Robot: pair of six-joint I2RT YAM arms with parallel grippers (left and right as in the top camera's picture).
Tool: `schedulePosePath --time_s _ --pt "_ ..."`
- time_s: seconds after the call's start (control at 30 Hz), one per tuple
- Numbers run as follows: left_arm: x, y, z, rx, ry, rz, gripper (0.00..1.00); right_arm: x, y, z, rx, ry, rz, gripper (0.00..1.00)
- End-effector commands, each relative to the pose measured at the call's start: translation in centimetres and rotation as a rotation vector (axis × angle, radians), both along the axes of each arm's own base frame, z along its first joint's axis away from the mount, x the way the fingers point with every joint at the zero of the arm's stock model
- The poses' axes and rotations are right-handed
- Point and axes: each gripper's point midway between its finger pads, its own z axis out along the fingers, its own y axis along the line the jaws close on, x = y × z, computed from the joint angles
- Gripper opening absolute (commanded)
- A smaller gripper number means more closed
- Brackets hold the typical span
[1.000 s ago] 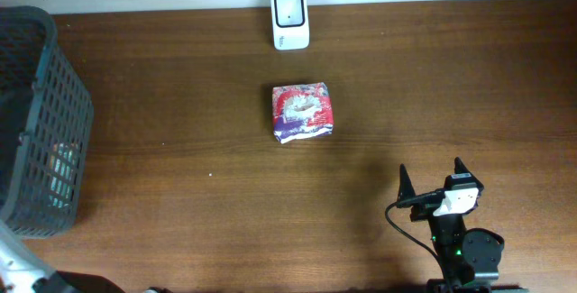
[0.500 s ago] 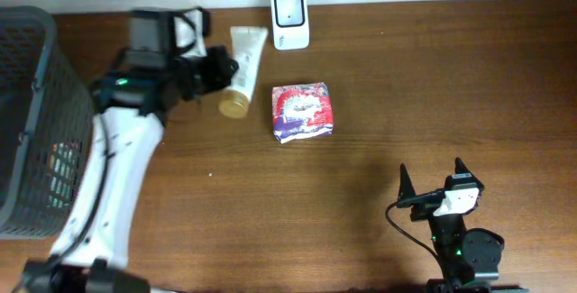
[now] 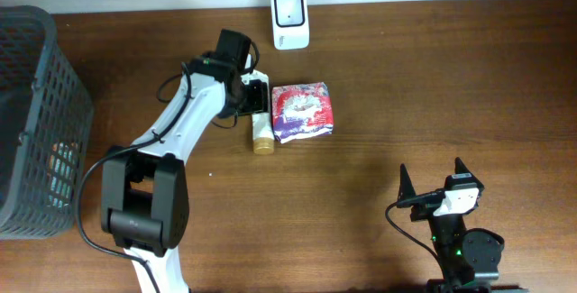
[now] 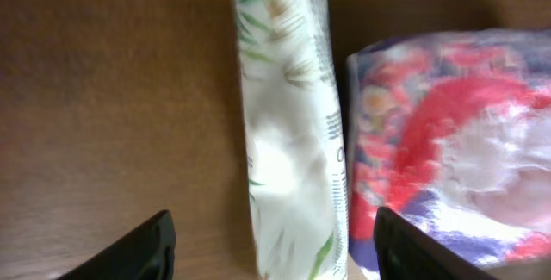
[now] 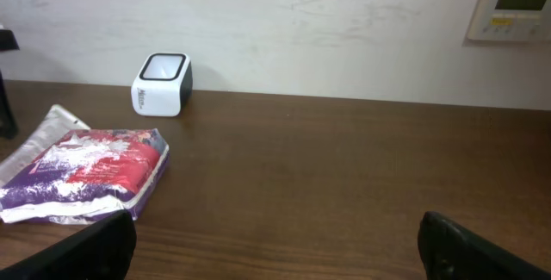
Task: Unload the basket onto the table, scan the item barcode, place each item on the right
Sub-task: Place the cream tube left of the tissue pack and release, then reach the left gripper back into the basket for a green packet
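Note:
A white tube with leaf print and a tan cap (image 3: 262,129) lies flat on the table, touching the left side of a red and purple packet (image 3: 303,113). My left gripper (image 3: 255,95) hovers over the tube's middle, open. In the left wrist view the tube (image 4: 288,125) runs between the two black fingertips (image 4: 142,250) with a gap on each side, and the packet (image 4: 448,142) sits to its right. The white barcode scanner (image 3: 289,20) stands at the table's back edge. My right gripper (image 3: 433,183) rests open near the front right, holding nothing.
A dark mesh basket (image 3: 41,122) with something inside stands at the left edge. From the right wrist view, the scanner (image 5: 162,84) stands against the white wall, with the packet (image 5: 86,172) in front of it.
My left arm swung in from the left carrying the tube, brought it from near the scanner down beside the packet, and opened its jaws. The right arm stayed still.

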Motion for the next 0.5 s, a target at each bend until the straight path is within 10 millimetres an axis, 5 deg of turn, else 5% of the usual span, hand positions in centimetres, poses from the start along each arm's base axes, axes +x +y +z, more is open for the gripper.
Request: schedulePosePath --time_s 0.0,0.1,0.13,0.2,0.23,0.37,0.47 --pt "3.2 0.1 10.0 -0.051 -0.198 -0.013 0.75 0.0 0.1 -0.3 0.009 0.005 0.000 0.98" --pt "4.5 2.5 19.8 -0.095 -0.409 0.040 0.87 0.0 0.0 -0.3 0.008 0.005 0.000 0.99" --pt "4.6 5.3 24.3 -0.098 -0.518 0.096 0.88 0.0 0.0 -0.3 0.008 0.005 0.000 0.99" --pt "3.9 11.1 29.0 -0.036 -0.637 0.227 0.96 0.0 0.1 -0.3 0.009 0.005 0.000 0.99" --pt "3.0 16.0 30.8 0.050 -0.690 0.349 1.00 0.0 0.0 -0.3 0.008 0.005 0.000 0.99" --pt "-0.6 28.4 31.7 0.202 -0.681 0.637 0.99 0.0 0.0 -0.3 0.008 0.005 0.000 0.99" --pt "-3.8 34.5 30.7 0.242 -0.623 0.805 0.99 0.0 0.1 -0.3 0.009 0.005 0.000 0.99"
